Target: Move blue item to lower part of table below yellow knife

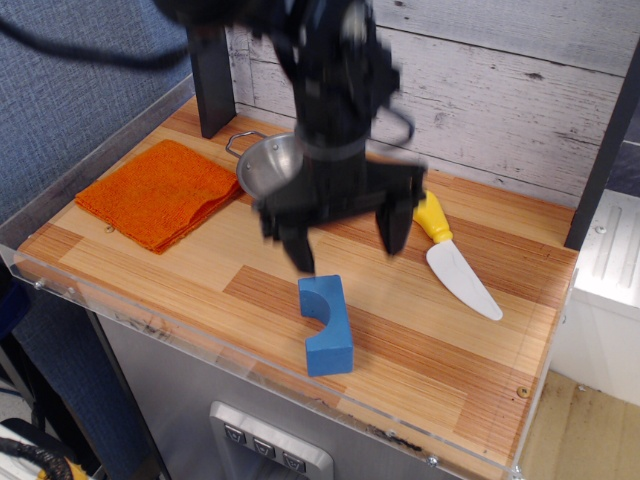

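Resting free in the lower centre of the desk (130, 268), the block (326, 338) lies below-left of the knife (452, 250); end effector (345, 240) released, blurred above. Placement appears done.

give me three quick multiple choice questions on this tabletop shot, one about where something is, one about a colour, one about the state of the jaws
1. Where does the blue block lie?
A. on the orange cloth
B. on bare table wood near the front edge
C. in the metal bowl

2. What colour is the toy knife's handle?
A. yellow
B. green
C. red

3. How do the gripper jaws stand?
A. shut on the block
B. shut on the knife
C. open, above the block

Answers:
1 B, it rests on the planks of the table, apart from the orange cloth and metal bowl.
2 A, the toy knife has a yellow handle and white blade.
3 C, the jaws are spread and empty.
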Available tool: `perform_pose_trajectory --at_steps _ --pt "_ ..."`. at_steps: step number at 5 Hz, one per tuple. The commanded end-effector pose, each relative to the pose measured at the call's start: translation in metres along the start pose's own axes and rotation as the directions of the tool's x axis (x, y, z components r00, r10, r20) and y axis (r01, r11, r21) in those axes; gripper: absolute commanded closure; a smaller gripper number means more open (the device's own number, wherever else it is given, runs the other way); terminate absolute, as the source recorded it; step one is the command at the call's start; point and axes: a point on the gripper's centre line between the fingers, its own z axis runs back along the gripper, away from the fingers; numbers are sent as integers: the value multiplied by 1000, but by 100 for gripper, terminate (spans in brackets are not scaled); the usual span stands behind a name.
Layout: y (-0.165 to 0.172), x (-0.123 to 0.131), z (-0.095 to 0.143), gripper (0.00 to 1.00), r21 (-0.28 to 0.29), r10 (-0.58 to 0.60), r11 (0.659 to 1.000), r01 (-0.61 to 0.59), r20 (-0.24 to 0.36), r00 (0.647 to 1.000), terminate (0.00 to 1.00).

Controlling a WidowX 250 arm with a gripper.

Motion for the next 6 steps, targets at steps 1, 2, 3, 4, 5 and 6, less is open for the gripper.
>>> perform_pose_trajectory --at_steps 1,2,3,4,5,6 --pt "5 36 70 0 -96 93 991 -90 36 995 0" --pt "10 45 92 0 -118 117 987 -108 71 991 0" --pt "10 45 92 0 -118 117 987 -108 71 991 0" --pt "10 45 92 0 -118 117 987 -108 71 991 0" --pt "10 45 92 0 -118 117 987 -108 71 991 0" --pt "10 45 92 0 -118 117 987 -108 71 991 100"
